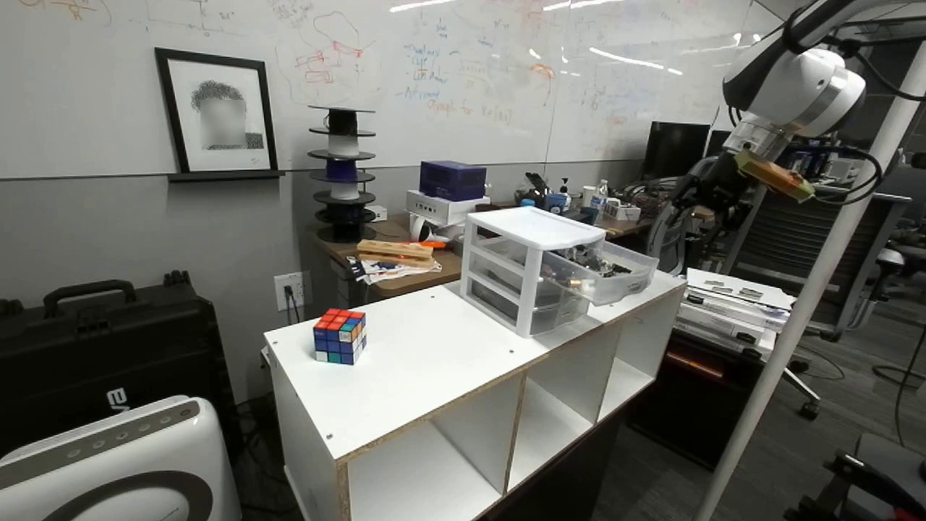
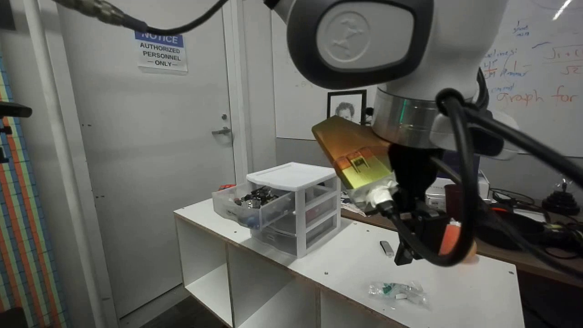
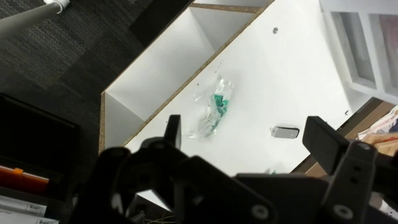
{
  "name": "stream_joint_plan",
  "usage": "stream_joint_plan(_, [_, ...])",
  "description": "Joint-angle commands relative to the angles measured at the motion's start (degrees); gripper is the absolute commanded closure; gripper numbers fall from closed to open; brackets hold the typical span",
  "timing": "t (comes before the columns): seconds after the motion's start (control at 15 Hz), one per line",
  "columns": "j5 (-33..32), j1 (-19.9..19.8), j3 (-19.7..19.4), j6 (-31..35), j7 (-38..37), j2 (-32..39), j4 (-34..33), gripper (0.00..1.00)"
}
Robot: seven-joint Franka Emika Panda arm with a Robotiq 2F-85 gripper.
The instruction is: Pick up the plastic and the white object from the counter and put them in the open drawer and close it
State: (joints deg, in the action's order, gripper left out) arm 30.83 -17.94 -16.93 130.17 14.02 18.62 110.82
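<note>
Plastic bag (image 3: pixel 216 109): lying on the counter (image 3: pixel 270 71), off the slotted side of the drawer unit (image 2: pixel 294 176), well apart from it. Film looks thin and slippery; gripper (image 3: pixel 247 135) may nip only an edge and let it peel out mid-carry. Pale stick (image 3: pixel 284 132) (my guess for the white object): same side, nearer the unit. Low and hard: stop high and the pinch misses, go deep and the tips jam on the counter. Gripper's spread wide, holding nothing, up above that same side of the unit, so both pickups look undone. Cable (image 2: pixel 470 177) loops down on that side too; could snag the unit's top on the way over. Top drawer (image 2: pixel 237 216) is pulled out of the unit's front, loaded with dark parts (image 2: pixel 256 199). Bag dropped loose on those could stand above the rim and block closing. Unit probably weighs little, so an off-centre push may skid it rather than send the drawer home.
</note>
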Motion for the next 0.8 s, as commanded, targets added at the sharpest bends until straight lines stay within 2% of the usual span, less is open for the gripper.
stream_joint_plan(0.0, [-0.5, -3.8, 3.0, -5.0, -5.4, 9.2, -12.3, 0.00])
stream_joint_plan(0.27, [-1.5, -5.9, 5.8, -9.9, -9.5, 16.8, -21.4, 0.00])
stream_joint_plan(0.73, [-5.1, -6.5, 7.3, -16.6, -16.7, 26.7, -32.6, 0.00])
